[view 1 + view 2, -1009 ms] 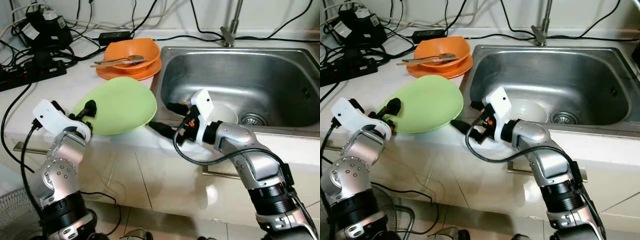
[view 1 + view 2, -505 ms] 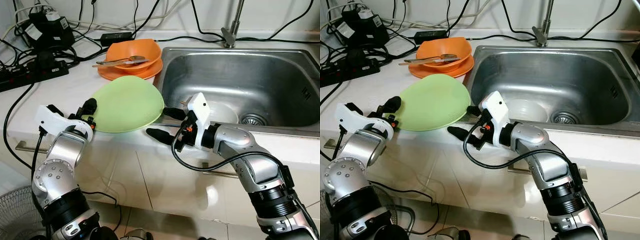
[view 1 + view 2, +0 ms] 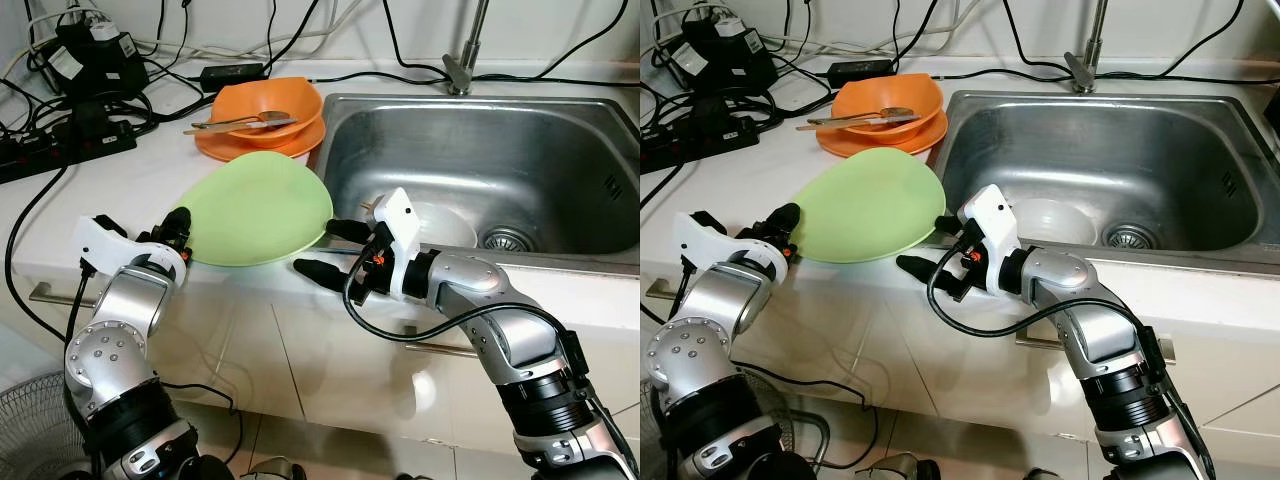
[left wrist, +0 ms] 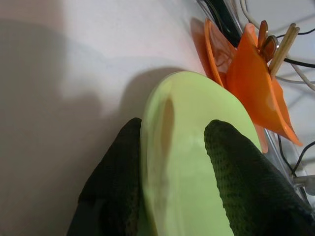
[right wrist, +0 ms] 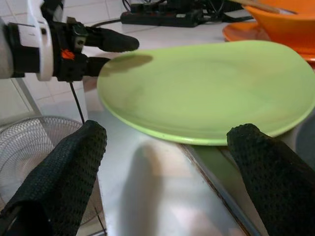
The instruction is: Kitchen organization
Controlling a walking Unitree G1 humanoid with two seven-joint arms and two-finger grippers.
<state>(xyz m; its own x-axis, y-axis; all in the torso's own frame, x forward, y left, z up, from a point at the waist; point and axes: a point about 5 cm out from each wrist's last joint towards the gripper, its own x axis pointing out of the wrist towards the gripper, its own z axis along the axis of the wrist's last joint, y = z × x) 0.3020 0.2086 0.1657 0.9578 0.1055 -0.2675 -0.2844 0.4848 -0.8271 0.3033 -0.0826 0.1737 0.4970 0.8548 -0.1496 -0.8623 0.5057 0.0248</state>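
I see one pale green plate, smooth and shallow, lifted off the white counter beside the sink. My left gripper pinches its near-left rim. My right gripper waits spread wide near the plate's sink-side edge. Since a second ago the plate has shifted toward the sink. Behind sit one orange bowl and one orange plate.

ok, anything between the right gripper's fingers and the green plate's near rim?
Nothing. The right wrist view shows bare white counter and the sink edge between the open right gripper and the green plate. The left gripper pinches its near-left rim.
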